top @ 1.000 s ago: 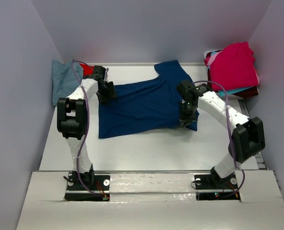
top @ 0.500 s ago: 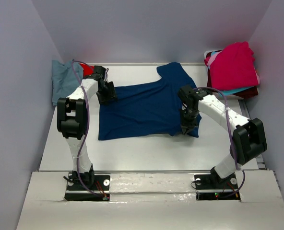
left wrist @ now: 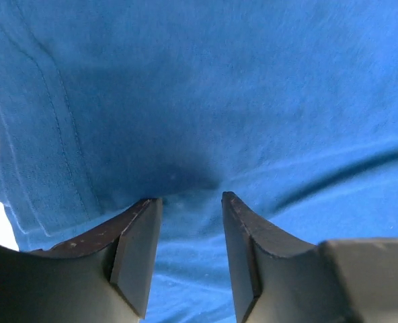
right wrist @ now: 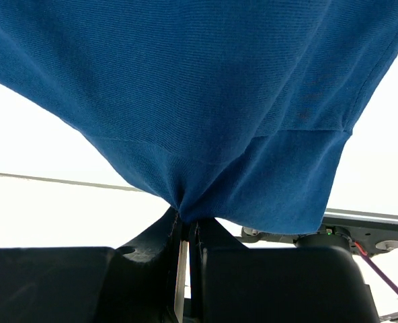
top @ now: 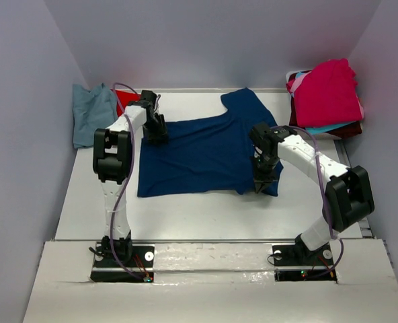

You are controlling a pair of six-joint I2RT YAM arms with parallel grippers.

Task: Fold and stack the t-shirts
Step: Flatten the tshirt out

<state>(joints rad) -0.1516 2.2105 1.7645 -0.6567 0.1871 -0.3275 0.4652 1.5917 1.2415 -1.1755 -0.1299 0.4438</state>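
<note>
- Pinching down at the near-right corner, the right claw (top: 261, 184) is clenched on the navy t-shirt (top: 199, 151). In its wrist view the cloth gathers to a point between the closed jaws and fans out from there.
- Over at the far-left corner, the left claw (top: 156, 130) sits right on the same shirt beside a stitched hem. Its jaws stand apart, tips down on the fabric, with a small pucker of cloth between them (left wrist: 189, 202), so it is released and grasps nothing.
- The navy t-shirt lies spread nearly flat across the middle of the bench (top: 185, 208), with one sleeve pointing to the far side.
- Far left, a blue-grey tee (top: 90, 118) lies crumpled against the wall, with a red tee (top: 124, 99) just beside it.
- Far right, a magenta tee (top: 327, 91) tops a pile, well apart from both claws. A turquoise tee (top: 328, 128) and a maroon tee (top: 352, 130) peek out beneath it.
</note>
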